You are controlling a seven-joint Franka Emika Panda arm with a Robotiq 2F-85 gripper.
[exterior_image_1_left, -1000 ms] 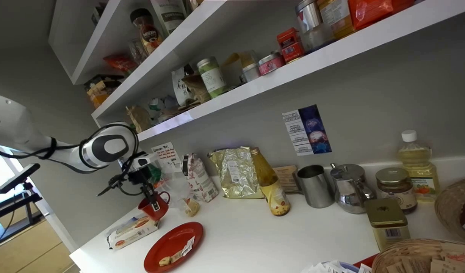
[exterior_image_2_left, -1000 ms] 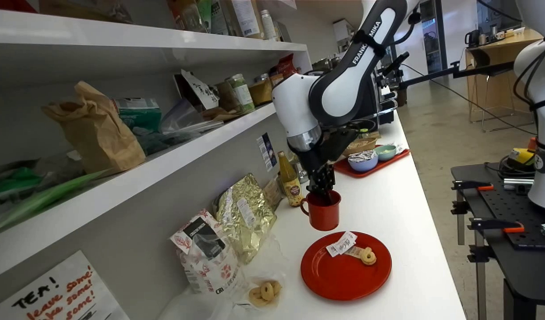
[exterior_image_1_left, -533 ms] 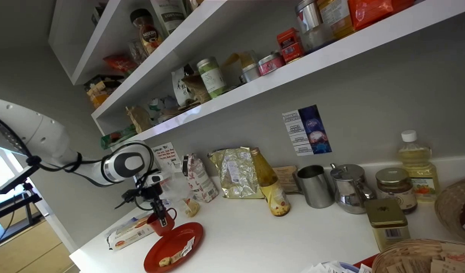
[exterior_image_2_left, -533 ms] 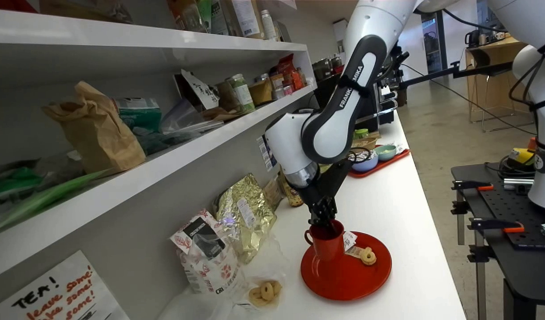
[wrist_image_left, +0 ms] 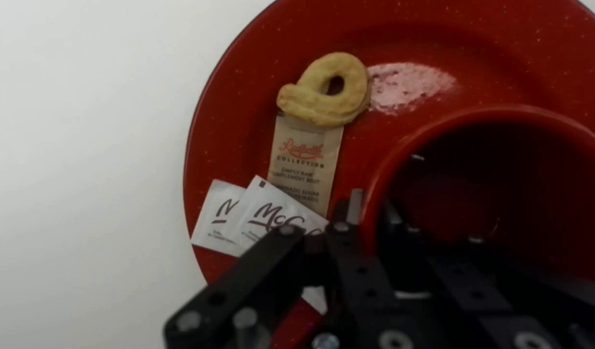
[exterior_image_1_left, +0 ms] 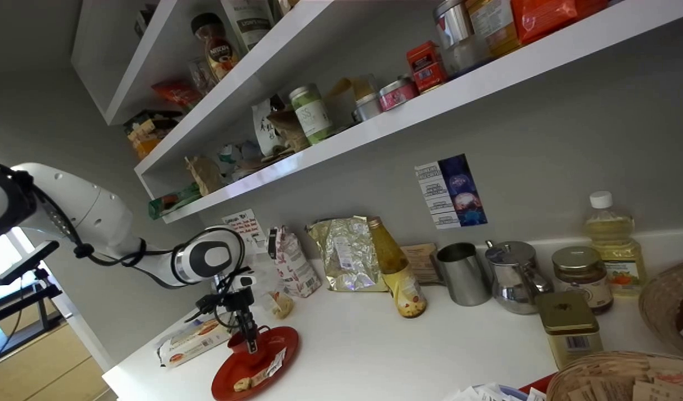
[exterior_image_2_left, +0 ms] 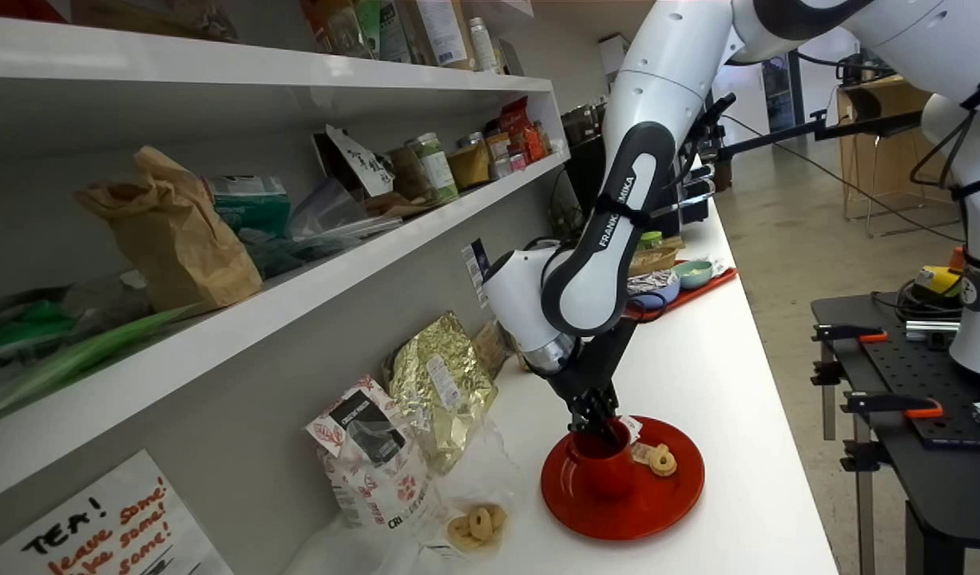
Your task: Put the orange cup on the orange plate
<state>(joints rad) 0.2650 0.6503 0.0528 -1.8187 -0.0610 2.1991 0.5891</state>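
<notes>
The pincer (wrist_image_left: 373, 209) is clamped on the wall of the cup (exterior_image_2_left: 605, 473), one tip inside, one outside. The cup is right at those tips, over the plate (wrist_image_left: 229, 131); I can't tell from here whether its base touches. Just beside the pincer, partly hidden by it, white packets (wrist_image_left: 278, 220) lie on the plate, and past its tips a biscuit (wrist_image_left: 321, 103) laps over a brown packet (wrist_image_left: 302, 155). Well apart from the pincer, a metal jug (exterior_image_1_left: 468, 275) stands on the desk (exterior_image_2_left: 745, 447).

Biscuit (wrist_image_left: 321, 104) and packets (wrist_image_left: 302, 162) on the plate (wrist_image_left: 229, 121), cup (exterior_image_2_left: 607, 473) over it.
</notes>
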